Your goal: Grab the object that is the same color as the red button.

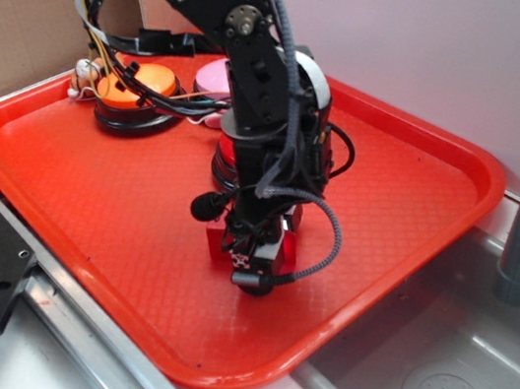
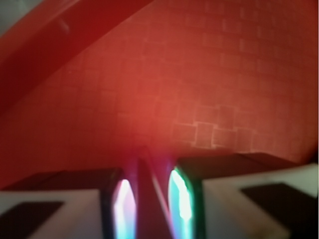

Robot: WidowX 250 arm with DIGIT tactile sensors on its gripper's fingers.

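Pinching the red block (image 2: 148, 199), the jaws sit low on the tray (image 1: 116, 220).

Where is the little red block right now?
In the exterior view the little red block sits on the red tray, low between the hand's fingers, in front of the red button. The wrist view shows it between the fingers too.

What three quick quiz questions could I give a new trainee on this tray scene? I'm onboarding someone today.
1. True or false: the hand is down at the red tray, around the small red block.
2. In the wrist view, what sits between the fingers? A) an orange button B) a narrow red block C) nothing
3. What colour is the dome of the button at the tray's back left corner?

Key: 1 true; 2 B; 3 orange.
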